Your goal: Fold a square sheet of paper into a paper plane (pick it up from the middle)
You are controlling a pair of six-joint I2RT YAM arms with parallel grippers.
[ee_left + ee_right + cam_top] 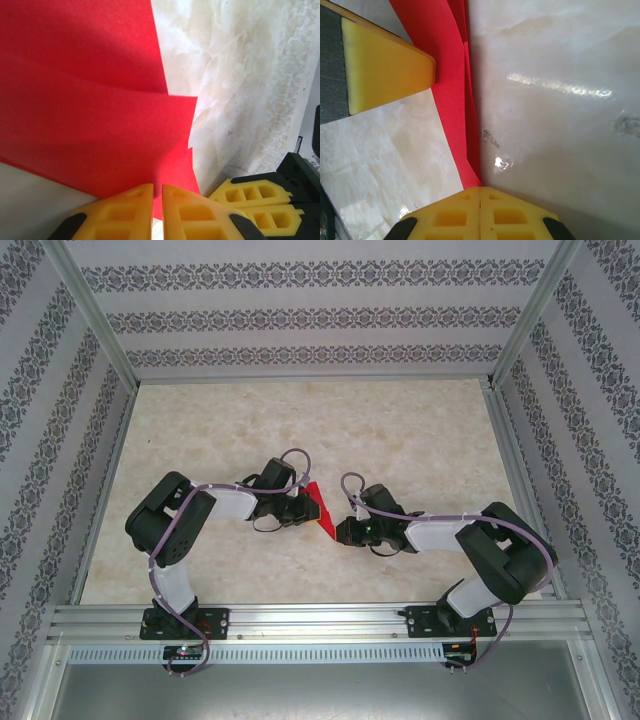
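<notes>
The square sheet of paper [319, 506] is bright red and folded into a narrower creased shape, held up between the two arms at mid-table. In the left wrist view its layered flaps [90, 110] spread out ahead of my left gripper [157, 192], whose yellow fingers are slightly open at the paper's lower edge. My right gripper [480, 192] is shut with the paper's narrow end [451, 105] running into the seam of its fingertips. From above, the left gripper [303, 508] and right gripper [341, 531] face each other across the paper.
The pale marble-patterned table [400, 430] is bounded by patterned walls and a metal frame. My right gripper's yellow fingers [256, 200] show close at the lower right of the left wrist view. A left finger [385, 75] sits beside the paper in the right wrist view.
</notes>
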